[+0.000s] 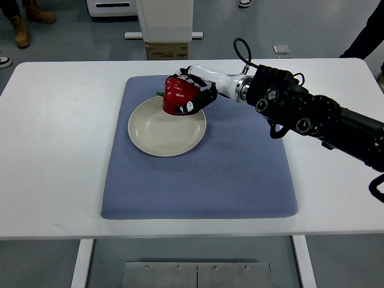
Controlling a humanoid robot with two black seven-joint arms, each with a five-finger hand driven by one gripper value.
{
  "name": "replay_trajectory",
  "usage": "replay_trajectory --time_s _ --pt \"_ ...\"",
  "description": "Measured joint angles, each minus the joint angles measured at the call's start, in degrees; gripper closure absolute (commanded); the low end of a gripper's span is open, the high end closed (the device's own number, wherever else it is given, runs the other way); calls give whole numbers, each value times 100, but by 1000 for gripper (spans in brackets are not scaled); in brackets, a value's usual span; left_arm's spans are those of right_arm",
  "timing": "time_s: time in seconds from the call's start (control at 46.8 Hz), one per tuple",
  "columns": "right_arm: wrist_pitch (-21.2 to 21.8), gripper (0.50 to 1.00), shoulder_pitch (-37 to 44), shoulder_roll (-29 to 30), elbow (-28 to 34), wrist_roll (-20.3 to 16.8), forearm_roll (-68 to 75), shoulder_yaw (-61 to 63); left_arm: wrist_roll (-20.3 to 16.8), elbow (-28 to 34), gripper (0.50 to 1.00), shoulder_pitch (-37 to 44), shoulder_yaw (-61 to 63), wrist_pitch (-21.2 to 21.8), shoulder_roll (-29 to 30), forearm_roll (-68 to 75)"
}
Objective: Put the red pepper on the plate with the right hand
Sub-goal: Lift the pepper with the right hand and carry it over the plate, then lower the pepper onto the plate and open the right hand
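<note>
The red pepper (177, 94) is gripped by the right hand (197, 96) over the plate (144, 135). It is judged light, smooth and slippery; its broad body is best held.

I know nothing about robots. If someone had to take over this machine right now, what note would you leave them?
Right robot hand: fingers closed around the red pepper, over the far rim of the plate.
Left robot hand: not in view.
Plate sits on the blue mat, nothing else on it.
Done: pepper grasped and brought to the plate.
Left: whether the pepper already touches the plate is unclear; set it down, open the fingers, pull the arm back.
</note>
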Motion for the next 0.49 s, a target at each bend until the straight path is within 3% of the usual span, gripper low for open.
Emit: replay_trajectory --time_s 0.491 --pt "1 1000 -333 0 185 -158 -7 -17 0 0 500 1 0 0 0 0"
